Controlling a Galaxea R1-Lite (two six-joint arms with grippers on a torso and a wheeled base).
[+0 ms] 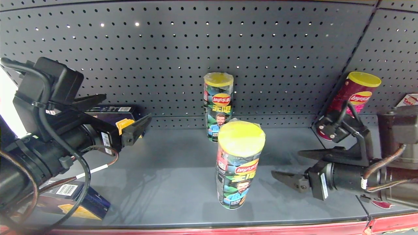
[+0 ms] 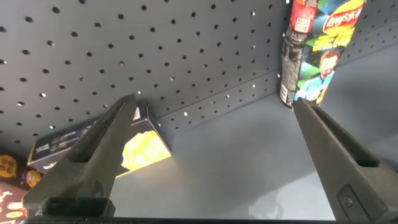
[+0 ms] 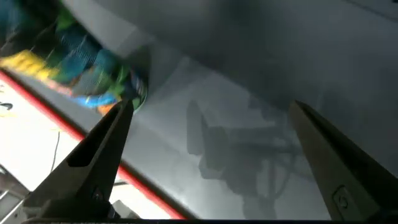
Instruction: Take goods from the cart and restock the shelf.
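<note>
Two green chip cans with yellow lids stand upright on the grey shelf (image 1: 169, 182): one near the front (image 1: 238, 164), one at the back by the pegboard (image 1: 218, 106). My right gripper (image 1: 292, 166) hangs open just right of the front can, apart from it, holding nothing. The front can (image 3: 81, 74) shows blurred beside one of its fingers. Over the shelf's left part my left gripper (image 1: 122, 116) is open and empty. Between its fingers lie the shelf floor and, farther off, the back can (image 2: 314, 53).
A dark box with yellow print (image 1: 116, 116) lies at the back left, also seen as the box (image 2: 99, 146). Another dark box (image 1: 73, 199) lies at the front left. A maroon chip can (image 1: 354, 94) stands at the back right. A red strip (image 1: 228, 230) marks the shelf's front edge.
</note>
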